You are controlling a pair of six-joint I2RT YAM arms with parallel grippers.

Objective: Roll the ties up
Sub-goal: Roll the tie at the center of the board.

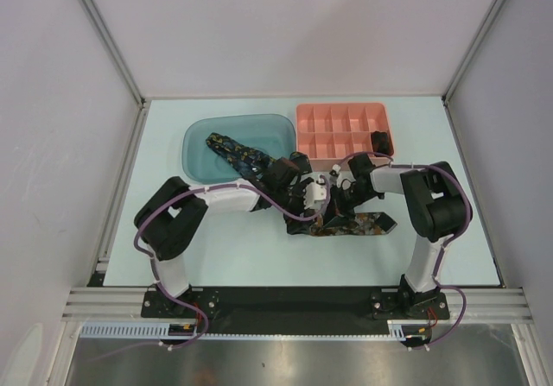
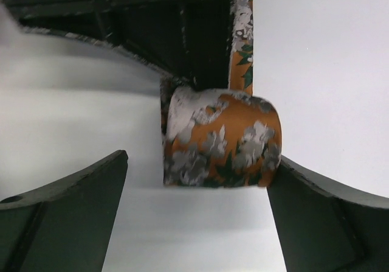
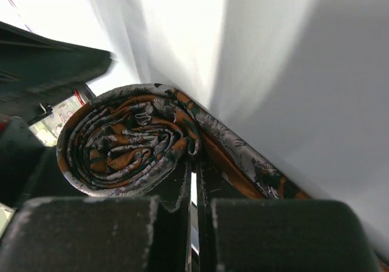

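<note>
The orange-brown-white tie [image 1: 350,224] lies on the table in front of both grippers. One end of it is wound into a roll [image 2: 222,139], which also shows in the right wrist view [image 3: 127,141]. My right gripper [image 3: 196,162] [image 1: 339,186] is shut, pinching the roll at its edge, with the loose strip trailing past it. My left gripper [image 2: 202,161] [image 1: 309,198] is open, and the roll sits just ahead of and between its fingers [image 2: 73,199] without touching them. The navy tie [image 1: 238,155] hangs out of the blue basin, unrolled.
The blue basin [image 1: 194,140] stands at the back left. The pink divided tray [image 1: 341,106] stands at the back right, with a small dark bundle [image 1: 378,139] in one right-hand compartment. Both arms crowd the table's middle.
</note>
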